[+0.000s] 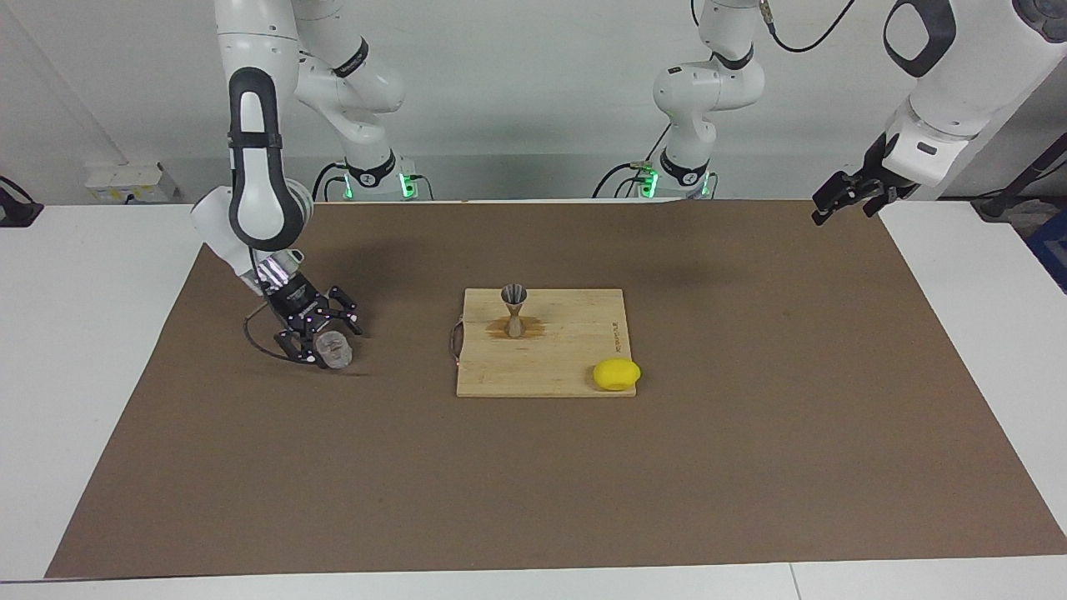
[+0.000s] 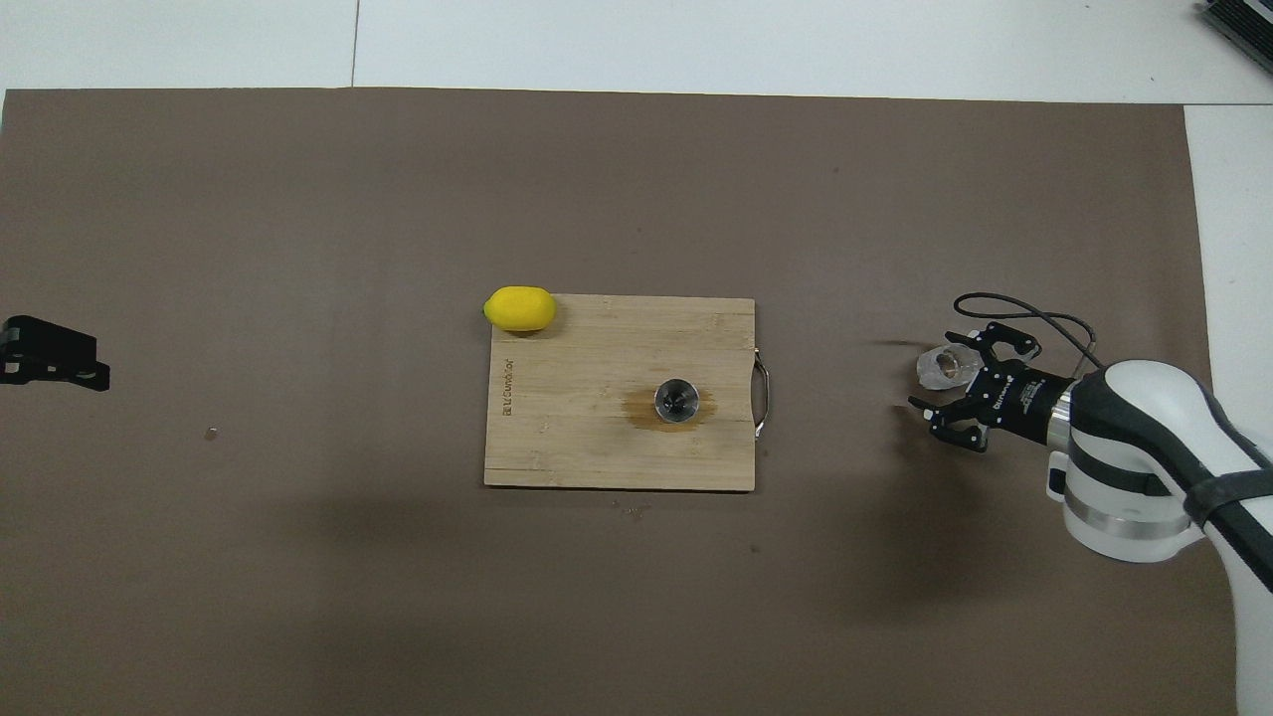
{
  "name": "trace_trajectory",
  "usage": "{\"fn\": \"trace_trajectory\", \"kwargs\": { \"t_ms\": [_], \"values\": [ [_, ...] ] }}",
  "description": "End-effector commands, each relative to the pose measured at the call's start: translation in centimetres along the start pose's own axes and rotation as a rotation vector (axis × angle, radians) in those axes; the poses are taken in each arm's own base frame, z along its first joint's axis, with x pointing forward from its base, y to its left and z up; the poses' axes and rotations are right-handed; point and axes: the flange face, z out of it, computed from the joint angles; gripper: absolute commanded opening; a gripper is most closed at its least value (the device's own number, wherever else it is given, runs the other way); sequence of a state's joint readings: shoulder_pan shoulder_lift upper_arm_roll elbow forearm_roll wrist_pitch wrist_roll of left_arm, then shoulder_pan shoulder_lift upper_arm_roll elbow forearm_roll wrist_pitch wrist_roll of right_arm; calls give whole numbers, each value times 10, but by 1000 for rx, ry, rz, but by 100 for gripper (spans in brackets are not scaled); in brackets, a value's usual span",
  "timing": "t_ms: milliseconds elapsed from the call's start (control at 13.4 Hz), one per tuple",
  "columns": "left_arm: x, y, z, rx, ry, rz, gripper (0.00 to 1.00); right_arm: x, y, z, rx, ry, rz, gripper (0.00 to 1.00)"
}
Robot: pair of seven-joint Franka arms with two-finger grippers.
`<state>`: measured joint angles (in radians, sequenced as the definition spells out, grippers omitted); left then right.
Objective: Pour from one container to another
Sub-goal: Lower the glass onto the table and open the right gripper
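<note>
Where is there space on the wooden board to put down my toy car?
Most of the cutting board is bare. The jigger stands on a brown stain near the handle end, and the lemon sits at one corner farther from the robots. The open patch lies between them, around the printed edge. It is crowded only by the right gripper at the glass tumbler.

The right arm bends down toward its own end of the table, wrist tilted, and the right gripper (image 1: 321, 337) (image 2: 953, 386) sits low with its fingers (image 1: 348, 310) spread wide. The left arm waits, raised at its own end, the left gripper (image 1: 836, 205) (image 2: 40, 360) hanging in the air.
</note>
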<state>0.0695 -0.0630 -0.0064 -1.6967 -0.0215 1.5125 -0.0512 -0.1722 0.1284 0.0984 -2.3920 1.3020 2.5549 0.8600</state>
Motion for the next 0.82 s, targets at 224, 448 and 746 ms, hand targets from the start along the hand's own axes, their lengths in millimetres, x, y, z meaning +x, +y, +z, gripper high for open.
{"fn": "trace_trajectory", "kwargs": {
  "t_ms": [224,448,746],
  "values": [
    [-5,3,-2,4,12,-10,100,3,0,-11,-37,60,-123,99],
    [-5,3,-2,4,12,-10,100,4,-5,-19,-84,118,-215,99],
    [-5,3,-2,4,11,-10,100,17,-26,-41,-155,191,-340,99]
  ]
}}
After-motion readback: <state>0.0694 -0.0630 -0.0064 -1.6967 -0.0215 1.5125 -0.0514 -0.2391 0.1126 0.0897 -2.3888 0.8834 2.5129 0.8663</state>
